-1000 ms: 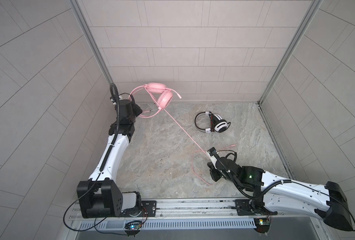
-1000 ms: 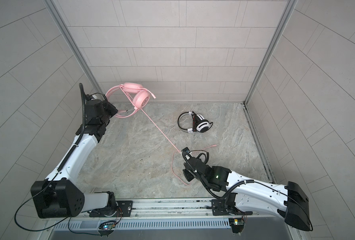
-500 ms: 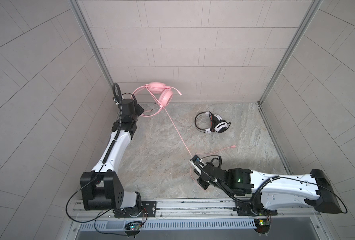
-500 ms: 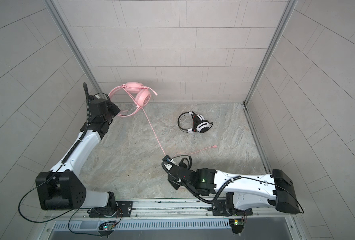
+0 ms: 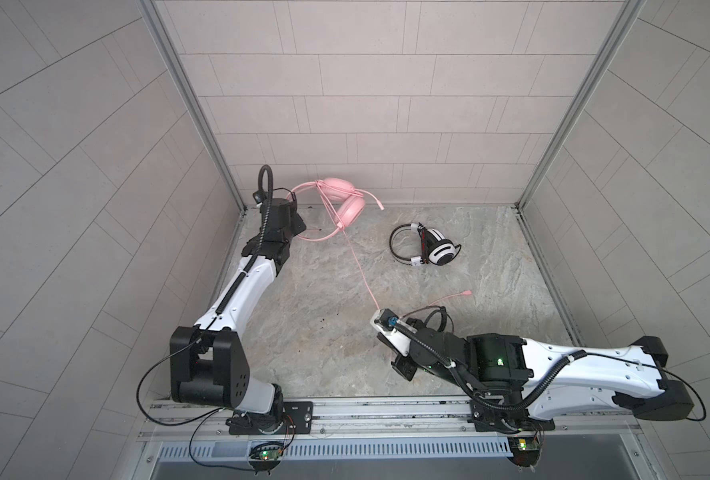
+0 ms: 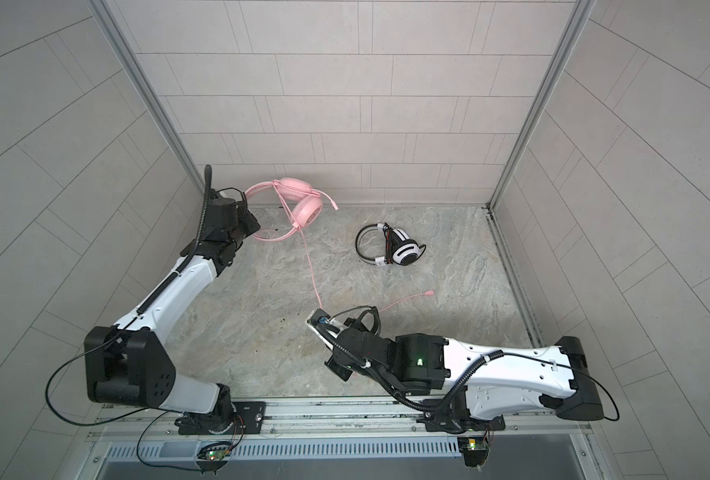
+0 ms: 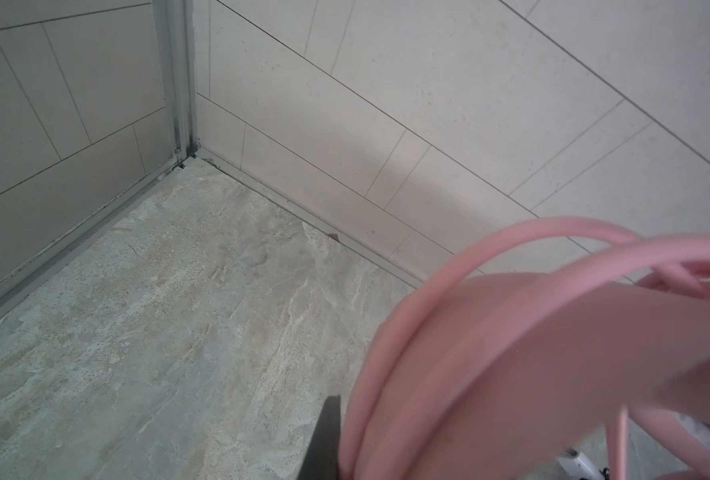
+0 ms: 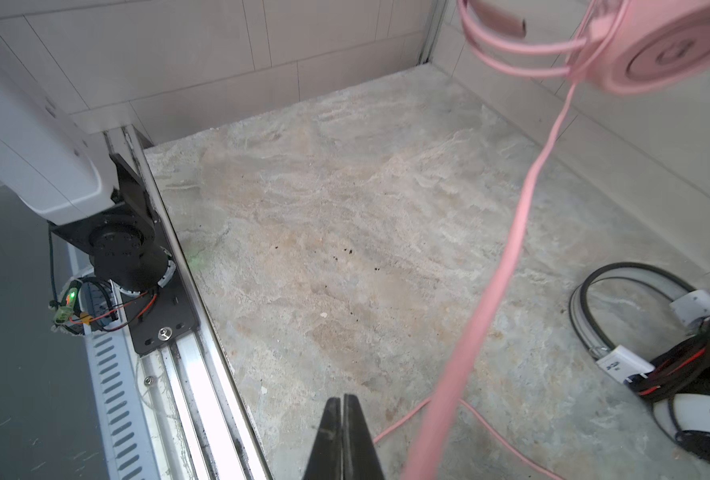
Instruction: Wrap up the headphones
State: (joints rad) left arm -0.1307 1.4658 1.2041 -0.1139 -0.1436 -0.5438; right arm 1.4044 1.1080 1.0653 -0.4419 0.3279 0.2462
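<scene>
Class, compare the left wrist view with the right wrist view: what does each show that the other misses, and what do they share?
Left wrist only: the pink headset in blurred close-up, its band hard against one of the left fingers.
Right wrist only: the left arm's base, the rail, and the right fingers pressed shut.
Both: the pink headset, the white-and-black headset, the stone-patterned floor and the tiled walls.
</scene>
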